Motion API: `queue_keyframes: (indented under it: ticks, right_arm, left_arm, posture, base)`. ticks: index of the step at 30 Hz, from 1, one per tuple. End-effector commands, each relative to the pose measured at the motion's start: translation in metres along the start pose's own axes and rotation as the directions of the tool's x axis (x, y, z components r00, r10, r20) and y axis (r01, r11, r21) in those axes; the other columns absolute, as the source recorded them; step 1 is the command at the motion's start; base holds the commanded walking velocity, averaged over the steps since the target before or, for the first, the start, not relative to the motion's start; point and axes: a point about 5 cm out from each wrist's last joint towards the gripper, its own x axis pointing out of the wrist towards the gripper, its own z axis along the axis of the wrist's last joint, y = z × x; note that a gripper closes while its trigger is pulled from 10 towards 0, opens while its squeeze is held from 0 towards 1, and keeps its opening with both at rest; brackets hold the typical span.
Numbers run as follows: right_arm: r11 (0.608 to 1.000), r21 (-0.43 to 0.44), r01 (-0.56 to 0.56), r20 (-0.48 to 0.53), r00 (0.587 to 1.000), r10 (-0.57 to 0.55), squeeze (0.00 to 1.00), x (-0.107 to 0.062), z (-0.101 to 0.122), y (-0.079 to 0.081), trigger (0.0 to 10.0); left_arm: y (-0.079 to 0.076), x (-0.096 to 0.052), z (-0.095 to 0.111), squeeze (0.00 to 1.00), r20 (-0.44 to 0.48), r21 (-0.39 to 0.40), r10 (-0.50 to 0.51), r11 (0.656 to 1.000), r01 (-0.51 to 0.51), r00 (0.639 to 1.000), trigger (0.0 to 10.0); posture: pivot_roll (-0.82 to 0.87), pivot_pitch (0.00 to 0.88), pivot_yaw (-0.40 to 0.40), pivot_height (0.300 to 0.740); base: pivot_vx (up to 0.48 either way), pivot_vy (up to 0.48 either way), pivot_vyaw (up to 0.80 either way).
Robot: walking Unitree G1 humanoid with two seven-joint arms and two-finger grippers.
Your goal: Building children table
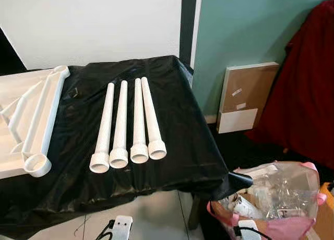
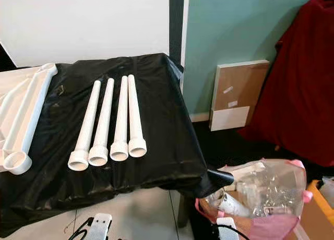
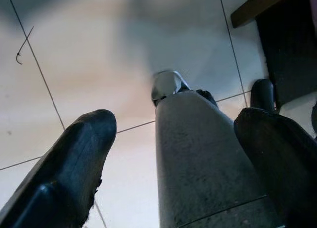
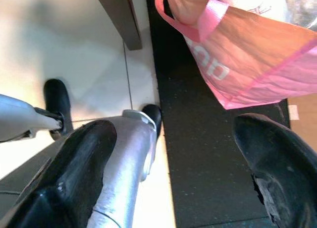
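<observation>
Four white tube legs lying side by side

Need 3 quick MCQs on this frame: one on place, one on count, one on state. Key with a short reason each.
1. Where does the white tabletop frame lie relative to the loose legs?
A. to their left
B. to their right
C. on top of them

2. How many white table legs lie on the black cloth?
A. two
B. four
C. six

3. What state are the left gripper and right gripper in?
A. each shut on a leg
B. both open, holding nothing
C. left open, right shut on the pink bag

Key: 1 A, the frame sits at the cloth's left edge, apart from the legs. 2 B, four tubes lie side by side, wide ends toward the robot. 3 B, each wrist view shows spread jaws above the floor, with the pink bag untouched.
</observation>
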Motion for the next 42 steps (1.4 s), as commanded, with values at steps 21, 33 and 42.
queue_keyframes:
  ticks: [21, 33, 42]
  right_arm:
    - [1.000, -0.024, -0.017, -0.052, 0.999, 0.016, 0.00, -0.0022, -0.0115, 0.0025, 10.0]
    - [0.999, -0.026, -0.019, -0.054, 0.998, 0.018, 0.00, -0.0022, -0.0118, 0.0032, 10.0]
    - [0.999, -0.023, -0.022, -0.052, 0.998, 0.020, 0.00, -0.0019, -0.0108, 0.0031, 10.0]
  left_arm:
    - [-0.0037, -0.0017, -0.0145, 0.00, -0.047, -0.008, -0.003, 1.000, 0.003, 0.999, 10.0]
    - [-0.0044, -0.0015, -0.0145, 0.00, -0.048, -0.011, -0.005, 1.000, 0.005, 0.999, 10.0]
    - [-0.0043, -0.0013, -0.0130, 0.00, -0.047, -0.011, -0.003, 1.000, 0.003, 0.999, 10.0]
  posture:
    - [-0.06, 0.000, 0.010, 0.740]
    - [-0.06, 0.000, 0.007, 0.740]
    - [-0.05, 0.000, 0.008, 0.740]
  base:
    - [0.000, 0.080, 0.00]
    - [0.000, 0.267, 0.00]
    - [0.000, 0.292, 0.00]
